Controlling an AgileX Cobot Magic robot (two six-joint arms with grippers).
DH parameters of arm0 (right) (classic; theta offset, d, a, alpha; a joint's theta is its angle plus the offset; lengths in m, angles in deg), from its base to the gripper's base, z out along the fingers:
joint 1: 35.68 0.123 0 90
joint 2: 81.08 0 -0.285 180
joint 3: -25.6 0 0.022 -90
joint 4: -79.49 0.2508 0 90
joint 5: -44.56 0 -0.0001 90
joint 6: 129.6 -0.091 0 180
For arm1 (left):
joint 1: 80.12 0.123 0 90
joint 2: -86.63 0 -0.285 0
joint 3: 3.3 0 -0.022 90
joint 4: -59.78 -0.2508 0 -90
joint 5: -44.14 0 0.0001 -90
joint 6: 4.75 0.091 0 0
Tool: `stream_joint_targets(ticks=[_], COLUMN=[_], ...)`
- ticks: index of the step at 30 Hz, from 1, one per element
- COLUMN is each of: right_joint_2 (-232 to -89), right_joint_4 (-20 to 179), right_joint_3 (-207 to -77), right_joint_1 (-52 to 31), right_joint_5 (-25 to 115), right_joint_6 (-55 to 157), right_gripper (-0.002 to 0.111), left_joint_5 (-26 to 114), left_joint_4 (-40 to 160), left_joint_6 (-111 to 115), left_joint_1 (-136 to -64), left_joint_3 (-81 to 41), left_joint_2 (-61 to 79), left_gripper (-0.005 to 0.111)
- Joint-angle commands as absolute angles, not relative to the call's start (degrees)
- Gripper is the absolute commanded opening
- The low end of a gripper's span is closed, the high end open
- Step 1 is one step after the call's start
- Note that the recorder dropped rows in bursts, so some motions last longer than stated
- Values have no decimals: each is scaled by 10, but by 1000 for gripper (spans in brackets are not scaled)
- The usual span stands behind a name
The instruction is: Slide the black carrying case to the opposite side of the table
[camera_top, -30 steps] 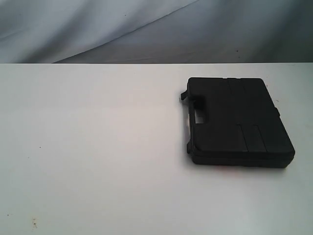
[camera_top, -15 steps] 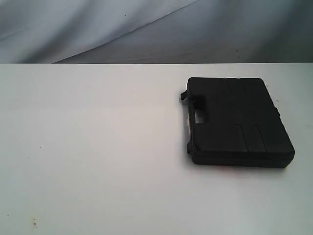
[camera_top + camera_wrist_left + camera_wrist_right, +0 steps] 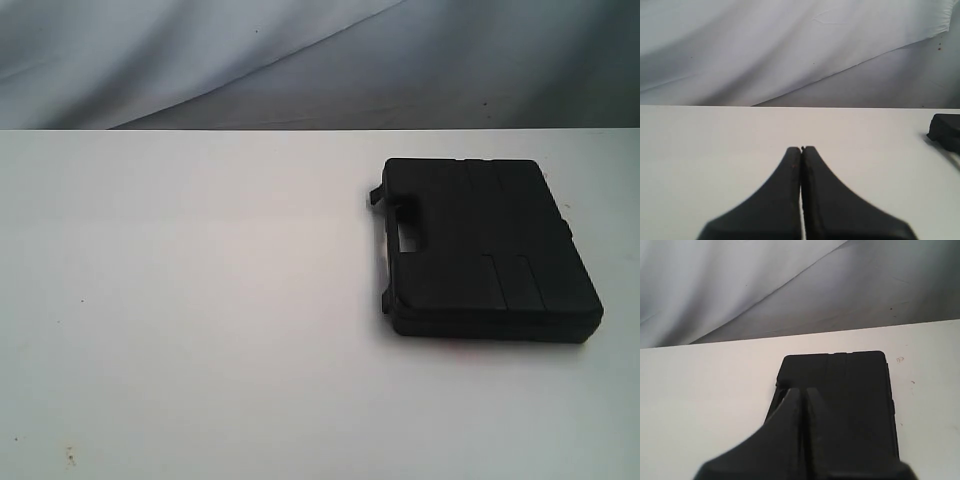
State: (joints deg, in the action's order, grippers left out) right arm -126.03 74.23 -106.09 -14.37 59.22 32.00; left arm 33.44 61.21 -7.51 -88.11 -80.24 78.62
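One case point(image 3: 485, 245), matte black, flat, round-cornered, with a cut-out handle point(image 3: 408, 238) and two latches point(image 3: 375, 196) on its left edge, lies right of centre in the exterior frame on one white table point(image 3: 200, 300); two grippers, left gripper point(image 3: 801, 148) and right gripper point(image 3: 801, 390), each with fingers pressed together, gripping nothing.

No change in the case can be made out over the last second. As far as the exterior view shows, the case point(image 3: 490, 250) has neither slid nor turned on the surface point(image 3: 200, 300); any shift is too slight to tell.
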Motion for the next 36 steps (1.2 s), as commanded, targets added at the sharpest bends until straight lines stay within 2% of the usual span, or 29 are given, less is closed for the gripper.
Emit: stream_joint_targets(ticks=[1, 13, 36], right_joint_2=[-1311, -1463, -1804], right_joint_4=[693, 650, 647], right_joint_3=[-1102, -1200, -1462], right_joint_1=[-112, -36, -36], right_joint_5=[595, 632, 791], right_joint_6=[285, 246, 247], right_gripper=[0, 0, 0], left_joint_5=[336, 336, 336], left_joint_4=[616, 616, 616], left_joint_6=[-74, -74, -74], left_joint_1=[-880, -880, -880], left_joint_3=[-805, -805, -805], left_joint_2=[788, 788, 788], left_gripper=[0, 0, 0])
